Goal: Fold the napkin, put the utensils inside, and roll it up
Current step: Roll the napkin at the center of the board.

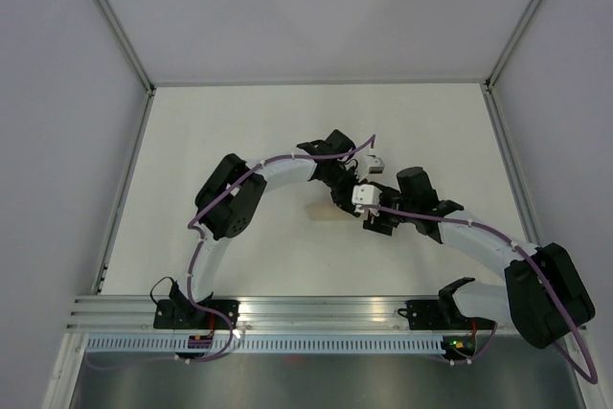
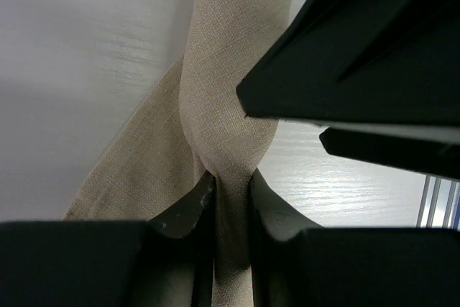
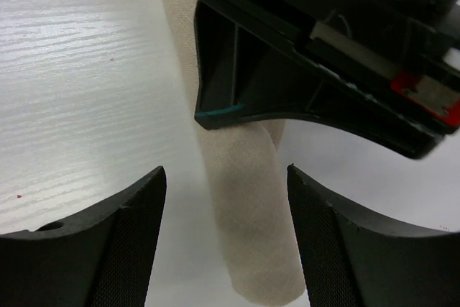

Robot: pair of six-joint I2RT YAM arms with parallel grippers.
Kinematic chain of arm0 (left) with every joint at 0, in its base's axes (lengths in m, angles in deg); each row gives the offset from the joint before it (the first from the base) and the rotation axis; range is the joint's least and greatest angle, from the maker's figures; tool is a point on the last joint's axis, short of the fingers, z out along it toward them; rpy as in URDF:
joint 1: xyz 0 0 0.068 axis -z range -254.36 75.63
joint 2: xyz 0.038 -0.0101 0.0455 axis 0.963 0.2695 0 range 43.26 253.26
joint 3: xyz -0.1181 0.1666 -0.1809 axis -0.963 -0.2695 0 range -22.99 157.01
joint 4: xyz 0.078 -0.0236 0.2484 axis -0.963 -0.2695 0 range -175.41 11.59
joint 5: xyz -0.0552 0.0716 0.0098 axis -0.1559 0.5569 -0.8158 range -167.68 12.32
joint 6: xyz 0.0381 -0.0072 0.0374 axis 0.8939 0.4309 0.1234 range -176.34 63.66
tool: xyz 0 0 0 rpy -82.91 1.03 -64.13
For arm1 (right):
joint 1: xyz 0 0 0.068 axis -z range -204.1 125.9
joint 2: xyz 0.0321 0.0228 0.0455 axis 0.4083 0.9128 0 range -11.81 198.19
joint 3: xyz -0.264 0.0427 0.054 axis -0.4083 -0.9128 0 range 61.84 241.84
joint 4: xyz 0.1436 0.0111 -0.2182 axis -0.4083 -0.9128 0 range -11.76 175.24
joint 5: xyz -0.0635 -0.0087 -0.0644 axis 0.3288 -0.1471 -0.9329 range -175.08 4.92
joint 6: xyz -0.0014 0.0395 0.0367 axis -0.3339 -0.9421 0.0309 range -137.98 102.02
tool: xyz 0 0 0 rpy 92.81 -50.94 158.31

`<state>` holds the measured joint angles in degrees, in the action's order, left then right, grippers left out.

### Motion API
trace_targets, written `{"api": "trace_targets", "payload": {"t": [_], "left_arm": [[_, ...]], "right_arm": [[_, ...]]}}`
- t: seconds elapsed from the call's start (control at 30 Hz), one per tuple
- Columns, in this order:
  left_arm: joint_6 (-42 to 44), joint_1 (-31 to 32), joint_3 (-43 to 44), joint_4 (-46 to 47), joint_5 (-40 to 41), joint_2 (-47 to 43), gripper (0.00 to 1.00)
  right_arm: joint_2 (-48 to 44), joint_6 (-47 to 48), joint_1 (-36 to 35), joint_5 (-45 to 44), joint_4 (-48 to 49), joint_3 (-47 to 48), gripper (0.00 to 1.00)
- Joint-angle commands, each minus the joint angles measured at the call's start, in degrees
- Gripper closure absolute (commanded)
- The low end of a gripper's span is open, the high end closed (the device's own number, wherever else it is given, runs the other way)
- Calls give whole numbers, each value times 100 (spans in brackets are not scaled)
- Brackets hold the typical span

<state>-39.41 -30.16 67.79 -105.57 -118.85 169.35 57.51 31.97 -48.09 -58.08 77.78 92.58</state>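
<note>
The beige napkin lies rolled into a narrow tube on the white table, mostly covered by both wrists in the top view. My left gripper is shut on a pinched fold of the napkin, with cloth pressed between both fingers. My right gripper stands open astride the rounded end of the napkin roll, with a gap on each side. The left gripper's dark body hangs just above the roll in the right wrist view. The utensils are hidden.
Both arms meet over the middle of the white table. An aluminium rail carrying the arm bases runs along the near edge. Grey walls and frame posts enclose the table on three sides.
</note>
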Motion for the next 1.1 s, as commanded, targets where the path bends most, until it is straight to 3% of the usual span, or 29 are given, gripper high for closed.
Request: {"api": "trace_targets", "payload": {"t": [0.0, 0.33, 0.47, 0.83, 1.07], "left_arm": [[-155, 35, 27, -624, 56, 364, 76], [-120, 44, 80, -694, 12, 347, 71], [-111, 35, 106, -703, -40, 303, 63], [-216, -26, 220, -677, 109, 4, 47], [-427, -237, -7, -73, 547, -540, 42]], "right_arm": [[186, 208, -263, -248, 307, -77, 27], [600, 269, -431, -776, 904, -191, 29], [653, 278, -440, -811, 931, -218, 35], [776, 401, -440, -908, 764, -262, 74], [785, 419, -440, -802, 53, -33, 79]]}}
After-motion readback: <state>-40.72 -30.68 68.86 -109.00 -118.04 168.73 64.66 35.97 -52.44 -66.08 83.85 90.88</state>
